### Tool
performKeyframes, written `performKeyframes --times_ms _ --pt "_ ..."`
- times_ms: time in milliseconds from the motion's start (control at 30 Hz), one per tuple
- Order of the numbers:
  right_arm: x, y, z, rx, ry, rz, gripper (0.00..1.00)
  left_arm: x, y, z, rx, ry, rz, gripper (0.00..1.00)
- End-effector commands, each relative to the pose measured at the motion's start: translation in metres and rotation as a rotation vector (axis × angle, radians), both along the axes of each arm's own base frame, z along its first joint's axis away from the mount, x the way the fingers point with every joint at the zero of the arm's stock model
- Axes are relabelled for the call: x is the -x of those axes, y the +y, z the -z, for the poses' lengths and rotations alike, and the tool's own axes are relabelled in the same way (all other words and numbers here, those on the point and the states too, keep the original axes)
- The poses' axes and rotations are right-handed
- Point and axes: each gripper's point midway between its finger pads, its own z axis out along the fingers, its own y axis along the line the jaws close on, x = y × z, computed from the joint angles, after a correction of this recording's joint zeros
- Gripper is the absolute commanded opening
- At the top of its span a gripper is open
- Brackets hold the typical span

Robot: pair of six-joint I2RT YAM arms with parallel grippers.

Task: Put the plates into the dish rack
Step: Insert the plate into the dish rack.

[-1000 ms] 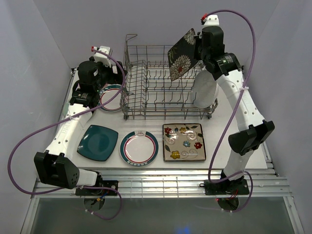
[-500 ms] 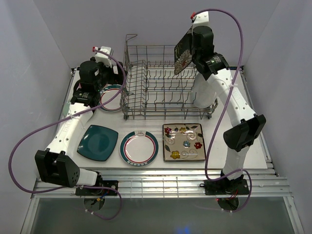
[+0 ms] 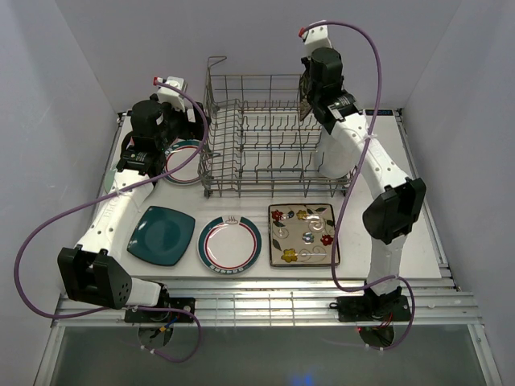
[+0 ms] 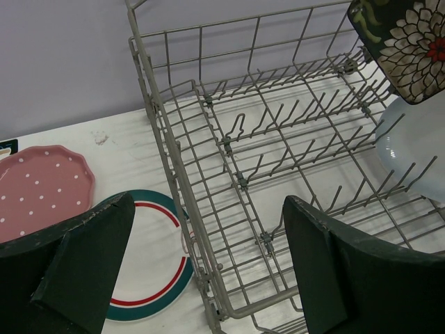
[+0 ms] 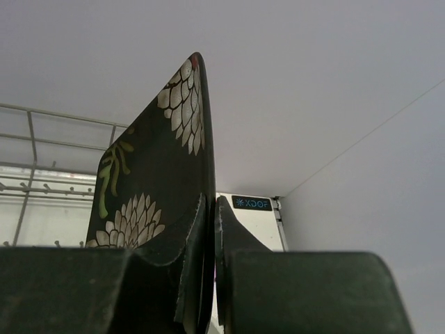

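Observation:
The grey wire dish rack [image 3: 265, 141] stands at the back middle. A white oval plate [image 3: 336, 154] stands on edge in its right end. My right gripper [image 3: 310, 90] is shut on a dark floral square plate [image 3: 302, 104] and holds it upright, edge-on, above the rack's back right; the right wrist view shows the plate [image 5: 156, 167] pinched between the fingers [image 5: 211, 203]. My left gripper [image 3: 173, 133] is open and empty above a teal-and-red-rimmed plate [image 3: 183, 161] left of the rack. The left wrist view shows the open gripper [image 4: 208, 202] over the rack's left wall [image 4: 174, 160].
A teal square plate [image 3: 162, 235], a second rimmed round plate [image 3: 229, 243] and a cream floral square plate [image 3: 303, 234] lie in a row in front of the rack. A pink dotted plate [image 4: 42, 188] lies at the far left. Walls close in on three sides.
My right arm has swung the dark floral plate back, turning it from face-on to edge-on above the rack. The left arm has not moved.

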Motion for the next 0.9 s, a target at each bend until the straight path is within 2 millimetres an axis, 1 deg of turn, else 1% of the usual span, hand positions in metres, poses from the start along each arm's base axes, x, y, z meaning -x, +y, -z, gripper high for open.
performKeyframes --times_ms 0,33,67,100,167,233,267,467,500,867 --pt "0.005 -0.008 -0.082 -0.046 -0.286 0.033 0.08 0.005 0.002 -0.007 0.004 -0.015 0.005 0.98" --pt "0.001 -0.006 -0.077 -0.026 -0.282 0.037 0.08 0.005 0.001 -0.006 0.005 -0.01 0.005 0.98" --pt "0.0 -0.007 -0.078 -0.012 -0.287 0.044 0.08 0.005 0.001 -0.007 0.005 -0.011 0.005 0.98" --pt "-0.004 -0.007 -0.073 0.027 -0.278 0.054 0.08 0.005 0.001 -0.007 0.005 -0.011 0.005 0.98" --pt "-0.008 -0.006 -0.07 0.06 -0.284 0.059 0.08 0.004 0.002 -0.006 0.001 -0.011 0.001 0.98" --pt "-0.011 -0.006 -0.069 0.106 -0.297 0.074 0.08 0.003 0.002 -0.005 0.0 -0.008 0.0 0.98" --pt "-0.013 -0.005 -0.062 0.132 -0.287 0.076 0.08 0.003 0.002 -0.006 0.001 -0.009 0.0 0.98" --pt "-0.017 -0.008 -0.051 0.223 -0.299 0.114 0.08 0.003 0.001 -0.006 0.004 -0.007 0.005 0.98" --pt "-0.02 -0.007 -0.046 0.238 -0.292 0.118 0.08 0.003 0.001 -0.005 0.002 -0.006 0.005 0.98" --pt "-0.028 -0.011 -0.041 0.279 -0.287 0.129 0.08 0.005 0.001 -0.008 0.004 -0.012 0.008 0.98"
